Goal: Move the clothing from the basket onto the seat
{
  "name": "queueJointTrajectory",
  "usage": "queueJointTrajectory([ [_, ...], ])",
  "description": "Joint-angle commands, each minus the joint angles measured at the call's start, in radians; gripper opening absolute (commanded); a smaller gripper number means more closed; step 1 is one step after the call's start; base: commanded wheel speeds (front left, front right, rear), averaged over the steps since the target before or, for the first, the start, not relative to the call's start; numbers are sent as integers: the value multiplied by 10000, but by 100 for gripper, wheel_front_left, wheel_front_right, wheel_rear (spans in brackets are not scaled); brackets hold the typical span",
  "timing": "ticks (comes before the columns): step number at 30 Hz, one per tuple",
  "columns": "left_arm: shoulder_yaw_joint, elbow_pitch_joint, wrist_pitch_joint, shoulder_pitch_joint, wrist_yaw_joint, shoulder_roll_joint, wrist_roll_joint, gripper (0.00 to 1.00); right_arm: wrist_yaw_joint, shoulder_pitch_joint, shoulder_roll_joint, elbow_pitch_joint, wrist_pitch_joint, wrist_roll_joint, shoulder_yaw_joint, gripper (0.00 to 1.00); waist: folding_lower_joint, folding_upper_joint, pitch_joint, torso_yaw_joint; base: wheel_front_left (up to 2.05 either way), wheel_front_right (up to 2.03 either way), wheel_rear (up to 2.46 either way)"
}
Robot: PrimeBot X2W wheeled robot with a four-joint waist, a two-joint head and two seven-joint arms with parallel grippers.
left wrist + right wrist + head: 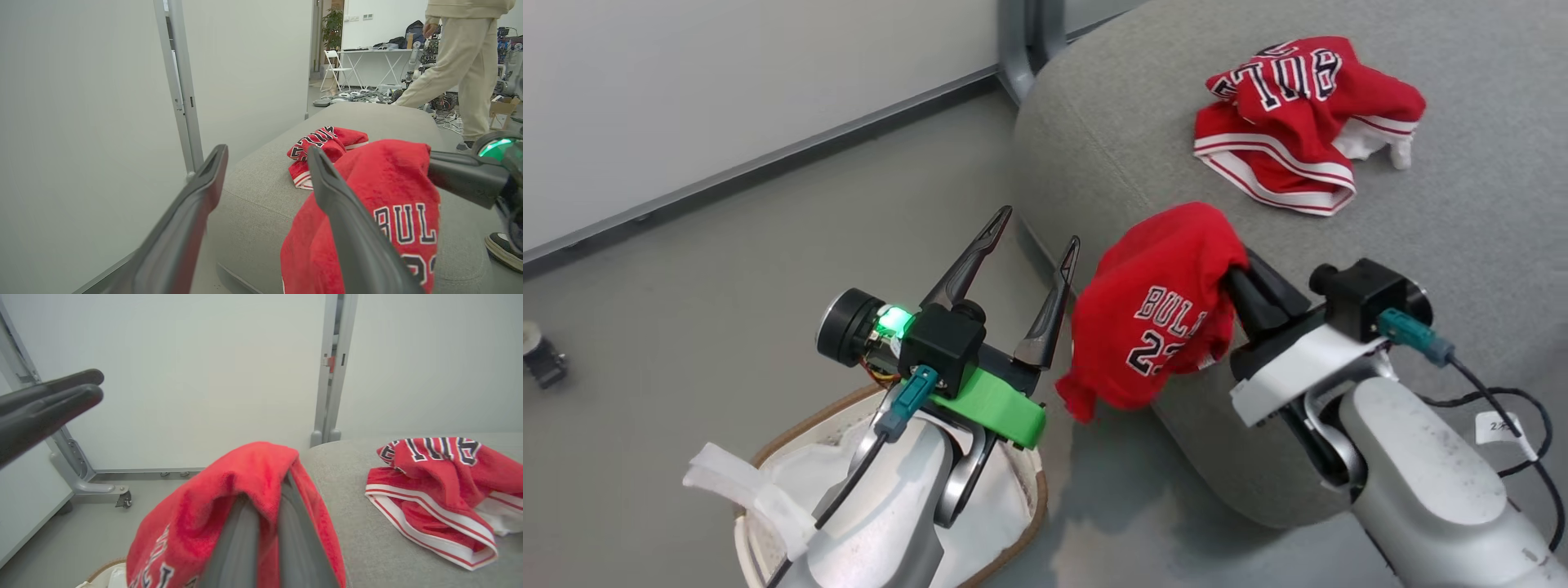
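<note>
A red "BULLS 23" jersey (1156, 314) hangs from my right gripper (1235, 265), which is shut on it at the front left edge of the grey seat (1462, 188). The same jersey (245, 486) drapes over my right gripper's fingers (286, 522). Another red jersey with striped trim (1298, 122) lies crumpled farther back on the seat. My left gripper (1033, 245) stands open and empty above the floor, left of the hanging jersey (392, 212), its fingers (192, 212) spread. The basket (784, 445) sits at the bottom left under my left arm, holding a white sheet (800, 482).
A white partition wall (727, 90) with a grey post (1021, 41) runs along the back. A small dark object (541, 355) lies on the floor at far left. A person in beige trousers (466, 69) walks beyond the seat, and a shoe (504, 251) is near its right side.
</note>
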Motion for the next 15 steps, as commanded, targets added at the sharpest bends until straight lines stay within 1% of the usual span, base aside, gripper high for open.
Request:
queueJointTrajectory([
  [1,34,82,-1,-51,-70,63,58,100,-10,-396,-179,29,-21,-122,-224,0,0,0,613,-1177,0,0,0],
  [4,35,209,1,-196,-114,69,199,100,-10,-1180,-573,252,-21,-316,-741,0,0,0,915,-1232,0,0,0],
  [8,58,431,-1,-378,-181,67,443,100,-10,-2774,-1260,924,-19,-728,-1465,0,0,0,1490,-1027,0,0,0],
  [9,46,508,-1,-473,-215,69,513,100,-10,-3257,-1523,1125,-21,-953,-1581,0,0,0,1705,-910,0,0,0],
  [11,87,648,-1,-615,-255,77,620,100,-10,-4241,-1832,1633,-19,-1284,-1795,0,0,0,2061,-689,0,0,0],
  [15,104,758,-1,-881,-318,79,829,100,-10,-5718,-2408,2603,-19,-1661,-2350,0,0,0,2693,-227,0,0,0],
])
